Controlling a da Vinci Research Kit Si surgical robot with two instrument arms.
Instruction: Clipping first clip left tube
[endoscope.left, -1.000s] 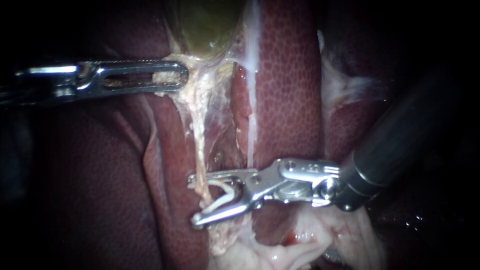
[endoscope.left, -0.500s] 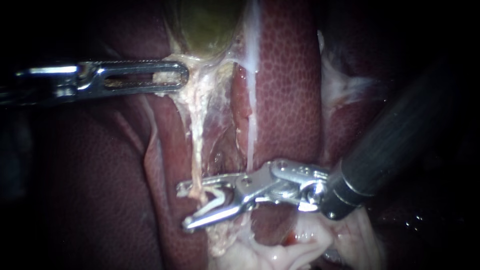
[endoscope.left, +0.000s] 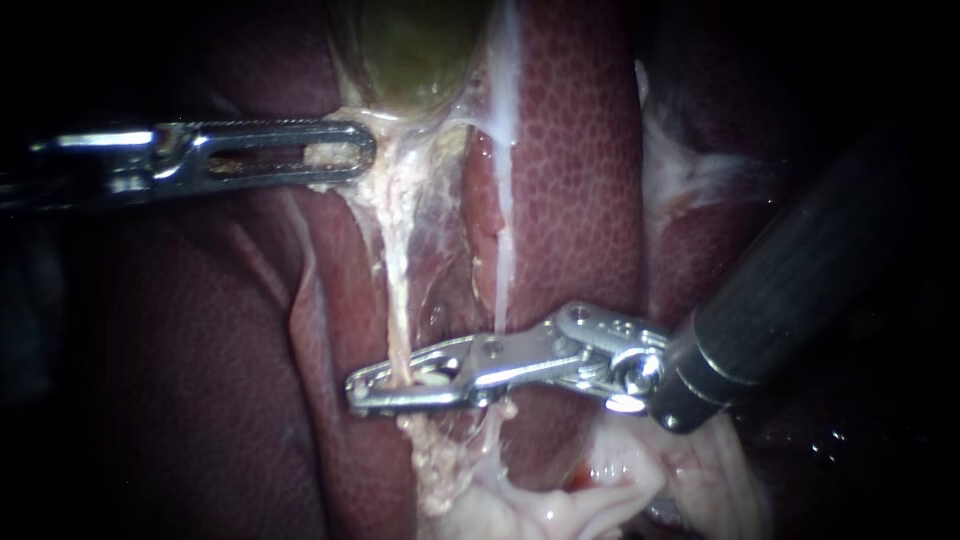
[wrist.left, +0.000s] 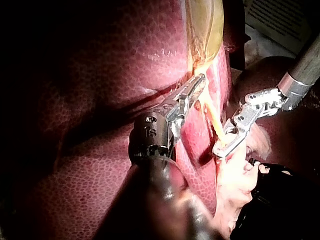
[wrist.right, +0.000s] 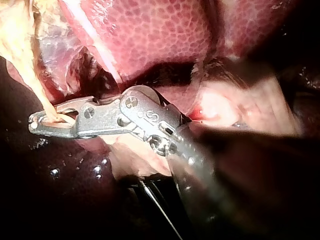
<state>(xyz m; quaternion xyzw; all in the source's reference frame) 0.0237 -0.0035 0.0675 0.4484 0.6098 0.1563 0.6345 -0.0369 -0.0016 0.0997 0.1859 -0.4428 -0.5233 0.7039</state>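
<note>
Whereas open before, right claw (endoscope.left: 356, 391) now closed on left tube (endoscope.left: 398, 315) — clip (endoscope.left: 433, 378) squeezed flat; left claw (endoscope.left: 345, 152) grips tissue (endoscope.left: 392, 168).

Through the endoscope: barred at 10 o'clock by the left instrument (endoscope.left: 362, 155), lying crosswise and clamped on the gallbladder (endoscope.left: 410, 50) neck. Closed off from 4 o'clock toward centre by the right instrument (endoscope.left: 358, 390), clamped across the left tube (endoscope.left: 398, 300). Only a narrow slot between left tube and right tube (endoscope.left: 500, 270), at 12 o'clock of those jaws. Crowded at 6 o'clock by pale heaped tissue (endoscope.left: 560, 505). Open over bare liver (endoscope.left: 180, 380) at 8 o'clock and 1 o'clock.
</note>
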